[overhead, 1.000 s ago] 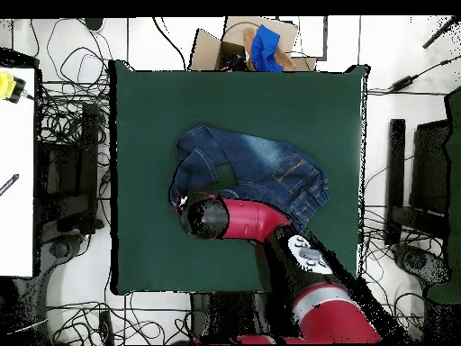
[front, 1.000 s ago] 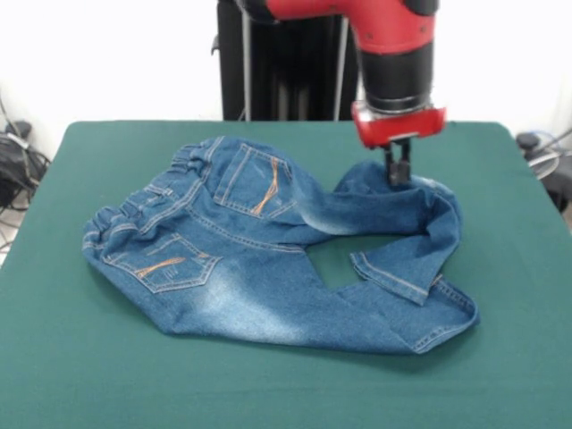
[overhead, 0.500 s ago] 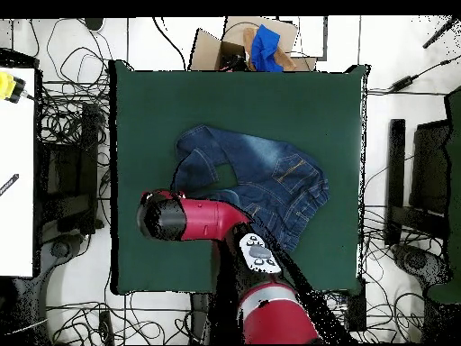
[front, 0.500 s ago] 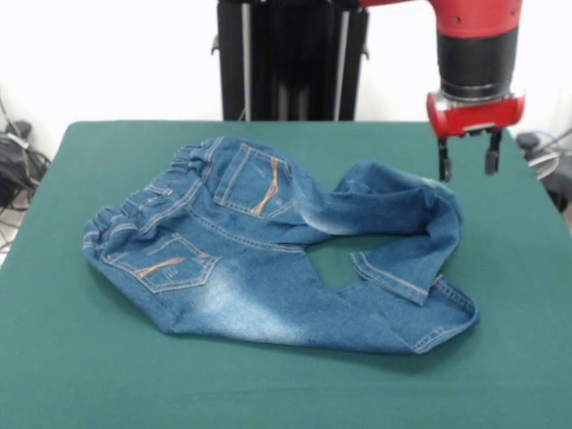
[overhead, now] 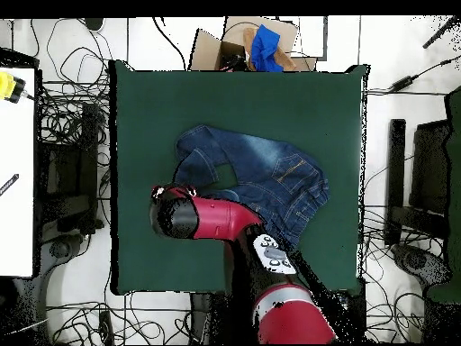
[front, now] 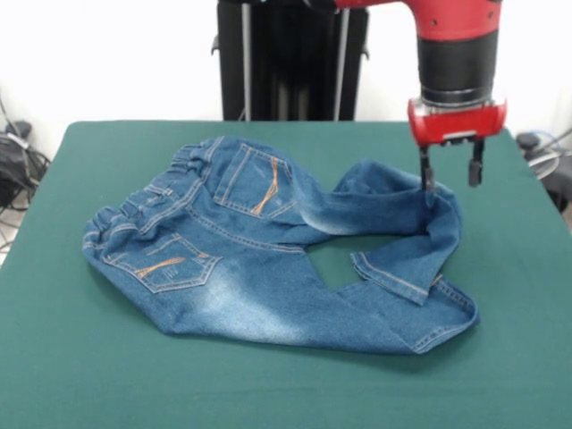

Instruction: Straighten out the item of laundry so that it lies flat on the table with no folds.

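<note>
Gripper [front: 450, 174] hangs wide apart, empty, above rumpled blue jeans [front: 268, 250] whose far leg doubles back.

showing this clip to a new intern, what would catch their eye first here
First, the small blue jeans lying rumpled in the middle of the green table, back pockets up, with one leg bent round on itself so a patch of green shows through. Next, the red and black arm's hand, open, hanging over the far bend of that leg at the right of the front view.
</note>
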### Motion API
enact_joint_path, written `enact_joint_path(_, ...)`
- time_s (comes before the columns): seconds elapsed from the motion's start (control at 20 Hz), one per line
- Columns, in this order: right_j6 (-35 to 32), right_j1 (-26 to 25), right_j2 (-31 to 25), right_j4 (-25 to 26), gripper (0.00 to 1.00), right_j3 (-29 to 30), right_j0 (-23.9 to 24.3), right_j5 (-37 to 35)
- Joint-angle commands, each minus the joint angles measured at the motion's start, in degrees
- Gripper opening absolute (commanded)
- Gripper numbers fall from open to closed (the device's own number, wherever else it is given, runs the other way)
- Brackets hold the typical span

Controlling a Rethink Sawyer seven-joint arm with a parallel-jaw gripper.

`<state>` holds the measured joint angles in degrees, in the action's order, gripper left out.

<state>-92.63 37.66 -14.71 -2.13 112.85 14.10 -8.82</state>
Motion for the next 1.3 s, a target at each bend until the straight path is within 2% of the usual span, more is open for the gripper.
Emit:
enact_joint_path(0.05,-14.50,-5.25,-2.20,-1.85,1.00,3.45,1.71,6.74)
enact_joint_path(0.3,-13.88,-6.39,-3.56,-0.95,1.00,3.84,3.38,8.80)
enact_joint_path(0.55,-11.69,-8.56,-2.25,-0.17,1.00,1.15,3.56,8.68)
enact_joint_path(1.05,-13.43,-12.43,-0.85,-1.98,1.00,-0.83,-0.87,12.59)
enact_joint_path(1.3,-12.78,-13.13,-0.61,-2.02,1.00,-1.25,-1.33,12.74)
